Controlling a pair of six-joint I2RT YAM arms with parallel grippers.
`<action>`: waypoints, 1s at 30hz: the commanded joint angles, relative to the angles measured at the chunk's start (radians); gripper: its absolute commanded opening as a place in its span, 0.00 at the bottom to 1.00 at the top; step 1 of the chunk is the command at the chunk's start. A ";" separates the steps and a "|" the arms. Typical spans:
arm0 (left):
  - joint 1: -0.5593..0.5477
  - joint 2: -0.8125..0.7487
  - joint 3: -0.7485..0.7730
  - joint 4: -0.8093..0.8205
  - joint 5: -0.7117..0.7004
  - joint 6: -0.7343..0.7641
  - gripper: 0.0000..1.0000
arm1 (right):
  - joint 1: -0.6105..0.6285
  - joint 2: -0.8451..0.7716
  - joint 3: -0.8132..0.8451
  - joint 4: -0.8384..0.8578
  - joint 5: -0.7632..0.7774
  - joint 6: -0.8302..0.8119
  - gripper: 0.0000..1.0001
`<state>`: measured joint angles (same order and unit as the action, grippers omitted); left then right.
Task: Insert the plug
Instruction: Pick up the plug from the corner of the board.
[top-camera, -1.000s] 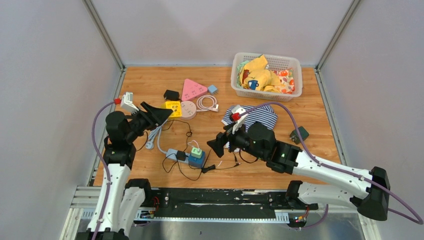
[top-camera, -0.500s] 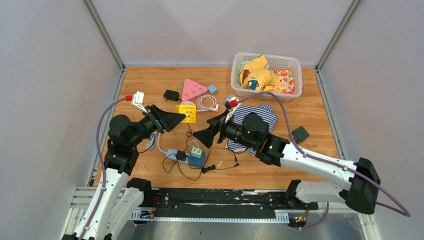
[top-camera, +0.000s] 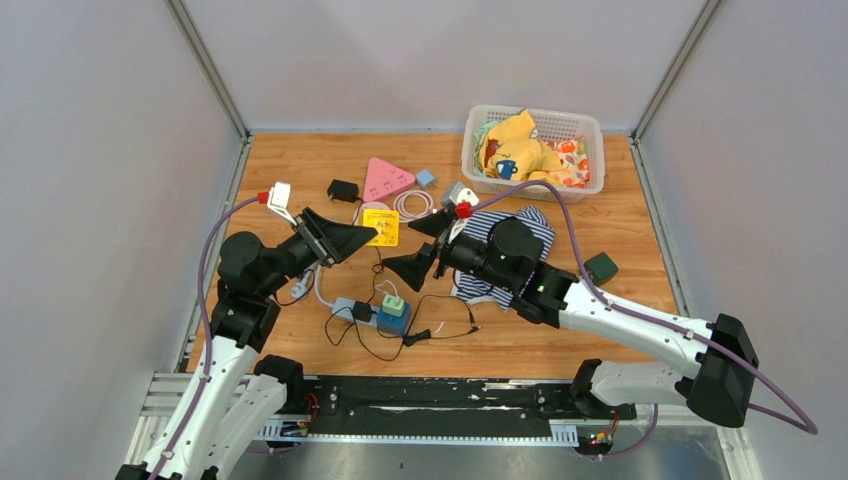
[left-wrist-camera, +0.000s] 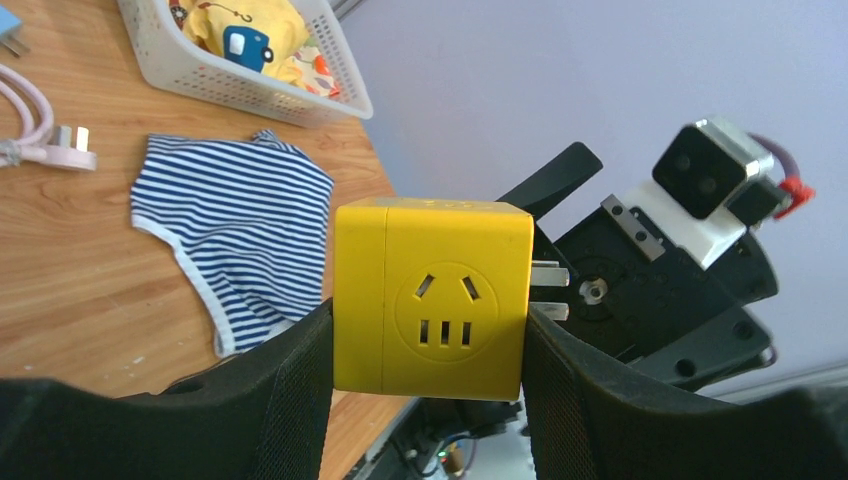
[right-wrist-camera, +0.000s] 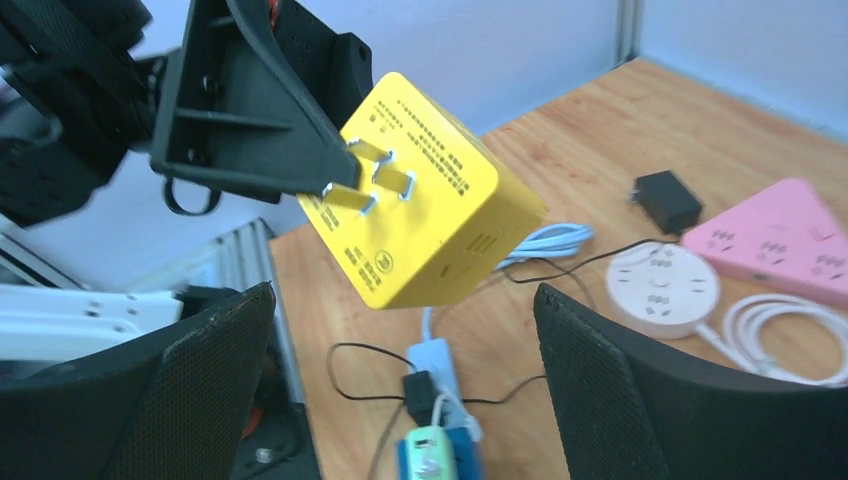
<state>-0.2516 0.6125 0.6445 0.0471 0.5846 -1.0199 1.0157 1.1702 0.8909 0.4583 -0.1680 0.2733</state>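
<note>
My left tool (top-camera: 365, 237) has carried the yellow cube plug (left-wrist-camera: 430, 300) up and toward the right since a second ago, while my right tool (top-camera: 415, 248) has risen from beside the power strip (top-camera: 362, 311) to meet it. The left tool is clamped on two opposite sides of the cube, holding it in the air above the far side of the power strip. The strip lies on the wooden worktop (top-camera: 620, 250) with a blue block (top-camera: 396, 323) and a green-topped adapter (top-camera: 392, 304) at its right end. The cube's metal prongs (right-wrist-camera: 375, 175) face up, and my right tool's fingers stand wide apart with nothing between them, close in front of the cube and likewise above the strip's far side. Beyond the strip lie a round white socket (right-wrist-camera: 660, 290), a pink triangular socket (top-camera: 386, 178) and a black adapter (top-camera: 343, 189). A striped garment (top-camera: 520, 232) lies to the strip's far right, and a white basket (top-camera: 590, 130) of clothes stands farther back.
</note>
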 joint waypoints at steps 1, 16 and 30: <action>-0.008 0.007 -0.016 0.042 0.016 -0.150 0.00 | -0.012 -0.037 0.028 -0.087 0.020 -0.371 1.00; -0.009 0.044 -0.027 0.041 0.145 -0.168 0.00 | -0.014 0.032 0.068 -0.096 -0.202 -0.760 0.93; -0.009 0.044 -0.058 0.043 0.219 -0.099 0.10 | -0.029 0.064 0.080 -0.068 -0.288 -0.710 0.19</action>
<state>-0.2527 0.6643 0.6037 0.0608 0.7490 -1.1355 0.9943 1.2358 0.9512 0.3626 -0.4004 -0.4500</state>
